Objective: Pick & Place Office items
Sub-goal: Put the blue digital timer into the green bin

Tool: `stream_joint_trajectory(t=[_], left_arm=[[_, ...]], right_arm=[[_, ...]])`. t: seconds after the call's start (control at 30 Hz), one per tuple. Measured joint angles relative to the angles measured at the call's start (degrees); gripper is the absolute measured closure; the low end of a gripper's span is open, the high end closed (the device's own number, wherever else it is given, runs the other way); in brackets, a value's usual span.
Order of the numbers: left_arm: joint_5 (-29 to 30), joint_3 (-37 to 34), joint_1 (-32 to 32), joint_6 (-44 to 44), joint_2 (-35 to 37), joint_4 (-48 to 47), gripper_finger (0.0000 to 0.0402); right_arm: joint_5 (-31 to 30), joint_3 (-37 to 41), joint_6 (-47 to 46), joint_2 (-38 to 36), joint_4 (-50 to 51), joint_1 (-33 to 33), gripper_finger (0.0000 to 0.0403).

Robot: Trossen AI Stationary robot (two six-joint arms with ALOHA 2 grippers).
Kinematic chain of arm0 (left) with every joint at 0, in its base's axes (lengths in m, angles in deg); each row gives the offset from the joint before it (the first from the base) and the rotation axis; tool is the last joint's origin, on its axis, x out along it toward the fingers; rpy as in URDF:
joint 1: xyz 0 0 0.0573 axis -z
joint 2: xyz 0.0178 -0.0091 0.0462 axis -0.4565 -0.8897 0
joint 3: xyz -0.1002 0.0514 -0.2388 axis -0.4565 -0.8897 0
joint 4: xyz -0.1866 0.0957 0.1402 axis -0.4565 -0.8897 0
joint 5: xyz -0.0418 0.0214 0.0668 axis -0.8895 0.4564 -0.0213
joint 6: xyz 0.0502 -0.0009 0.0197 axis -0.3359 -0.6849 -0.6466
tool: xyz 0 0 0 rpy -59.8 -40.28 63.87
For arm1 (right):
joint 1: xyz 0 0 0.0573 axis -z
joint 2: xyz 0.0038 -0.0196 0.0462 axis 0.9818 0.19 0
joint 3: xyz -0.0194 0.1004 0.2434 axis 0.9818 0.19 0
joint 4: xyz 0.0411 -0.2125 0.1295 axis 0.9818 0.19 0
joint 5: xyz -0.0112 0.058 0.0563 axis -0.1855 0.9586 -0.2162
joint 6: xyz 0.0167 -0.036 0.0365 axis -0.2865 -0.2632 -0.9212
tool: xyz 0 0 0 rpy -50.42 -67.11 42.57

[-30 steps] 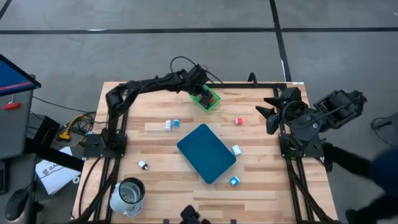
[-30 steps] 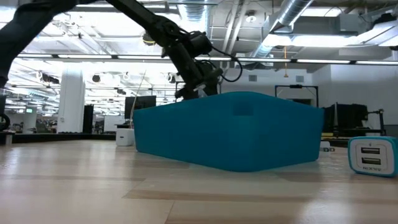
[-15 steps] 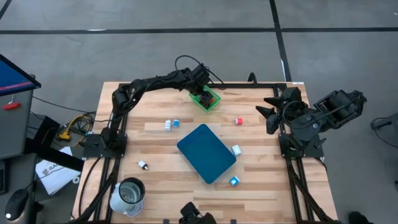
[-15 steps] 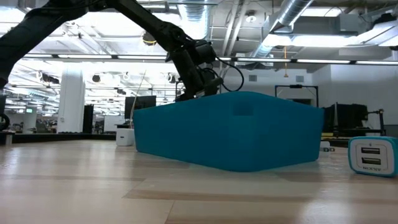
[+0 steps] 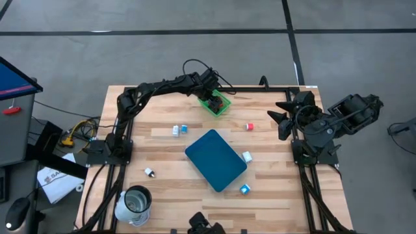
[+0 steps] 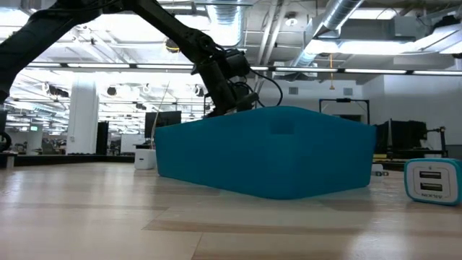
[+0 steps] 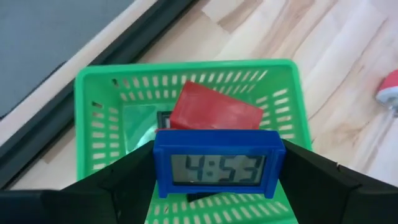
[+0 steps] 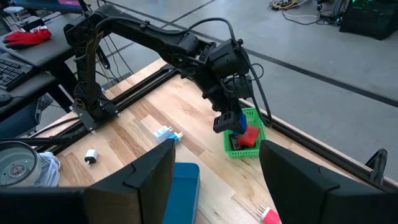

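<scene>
My left gripper [image 5: 212,90] is over the small green mesh basket [image 5: 218,104] at the table's far edge, shut on a blue digital clock [image 7: 217,165]. The clock also shows in the right wrist view [image 8: 233,121]. A red block [image 7: 214,112] and a dark piece lie in the basket. On the table lie white-and-blue blocks [image 5: 179,130] [image 5: 247,156] [image 5: 245,189], a red-and-white piece [image 5: 249,127] and a small white piece [image 5: 149,172]. My right gripper [image 5: 281,112] waits open at the table's right edge. My left gripper pinches the blue clock by its two short ends [image 7: 157,168], one finger [image 7: 121,183] on each side. The fingers come from above, slanting down over the basket. The clock is lifted clear above the basket's contents, level, its display facing the wrist camera.
The large teal bin stands mid-table and fills the low view [image 6: 267,152]. A metal cup [image 5: 133,205] stands at the near left corner. The black frame rail runs just behind the basket [image 7: 186,70]. Bare wood lies left of the bin.
My left gripper, still holding the clock, has moved a little down over the basket, and is still moving slowly. Nothing else on the table has moved.
</scene>
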Motion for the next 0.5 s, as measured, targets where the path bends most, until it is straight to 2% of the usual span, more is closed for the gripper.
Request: stream_joint_trajectory(t=[0.5], left_arm=[[-0.6,0.0,0.3,0.9,0.0,1.1,0.0089]], right_arm=[[0.0,0.0,0.0,0.0,0.0,0.0,0.0178]])
